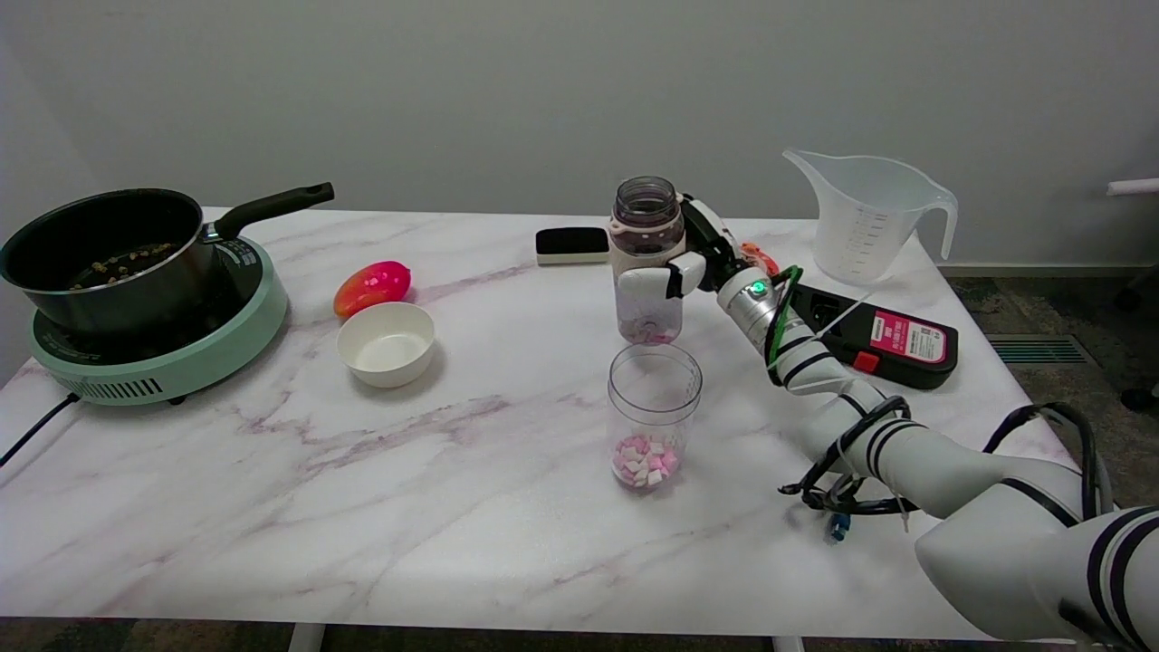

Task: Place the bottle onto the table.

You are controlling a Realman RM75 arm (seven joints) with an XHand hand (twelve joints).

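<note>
Marble counter (362, 507) carried nothing of the task yet — the right hand (693, 258) had its fingers (647, 278) wrapped around the upright bottle (646, 263), just behind the clear cup (654, 412); whether it touched down I cannot tell, and release remained.

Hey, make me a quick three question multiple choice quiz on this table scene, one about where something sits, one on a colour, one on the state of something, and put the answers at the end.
1. Where is the white bowl?
A. Just in front of the red-orange fruit
B. Inside the measuring jug
C. On the cooker

2. What colour are the small pieces in the clear cup?
A. Green and black
B. Pink and white
C. Blue

3. What state is the bottle in?
A. Lying on its side
B. Standing free with nothing touching it
C. Upright, gripped by the right hand

Answers: 1 A, the bowl sits on the table just nearer the camera than the fruit. 2 B, pink and white bits lie at the cup's bottom. 3 C, the fingers wrap its middle.
</note>
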